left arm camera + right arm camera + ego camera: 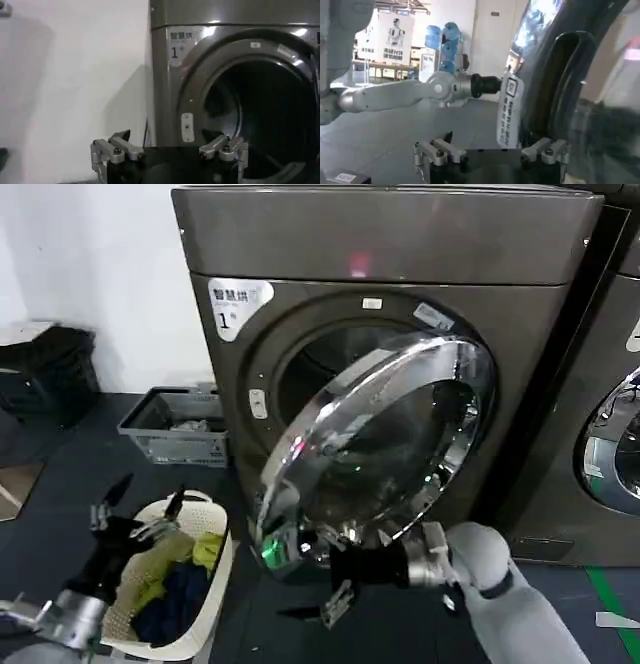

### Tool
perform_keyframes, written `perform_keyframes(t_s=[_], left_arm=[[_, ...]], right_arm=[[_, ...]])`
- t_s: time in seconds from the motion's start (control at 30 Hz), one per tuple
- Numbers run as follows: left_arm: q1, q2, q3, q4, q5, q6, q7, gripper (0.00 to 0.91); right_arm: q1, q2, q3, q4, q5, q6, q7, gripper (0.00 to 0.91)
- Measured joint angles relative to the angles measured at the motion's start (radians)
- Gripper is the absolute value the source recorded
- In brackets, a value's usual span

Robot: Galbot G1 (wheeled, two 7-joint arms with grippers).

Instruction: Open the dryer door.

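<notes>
The dryer [400, 244] is a dark grey front-loader with a white "1" label [236, 302]. Its dryer door [385, 444], chrome-rimmed with dark glass, stands swung partly out, its left edge off the machine, and the drum opening [270, 115] is uncovered. My right gripper [340, 576] is open just under the door's lower rim; I cannot tell whether it touches. In the right wrist view that gripper [490, 142] has the door's edge [560, 90] and a white sticker [509, 110] right ahead. My left gripper [148, 502] hangs open and empty over the basket, facing the dryer front [170, 140].
A white laundry basket [222, 569] of clothes sits on the dark floor at lower left. A grey crate [175, 446] stands by the wall beside the dryer. A similar neighbouring machine [600, 384] stands close on the right.
</notes>
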Motion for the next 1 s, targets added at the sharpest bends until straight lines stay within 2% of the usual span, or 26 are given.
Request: perform_keyframes(t_s=[0.57,1.0], left_arm=[[-0.152,0.149,0.18,0.066,-0.056,0.026,-0.001,0.907],[-0.249,0.187,0.357,0.089,-0.071,0.037,0.024,0.907]], right_arm=[[-0.208,-0.061,0.238,0.055,0.031,0.023,-0.027,0.907],[-0.326,0.006,0.518,0.014,0.026,0.048,-0.036,0.907]])
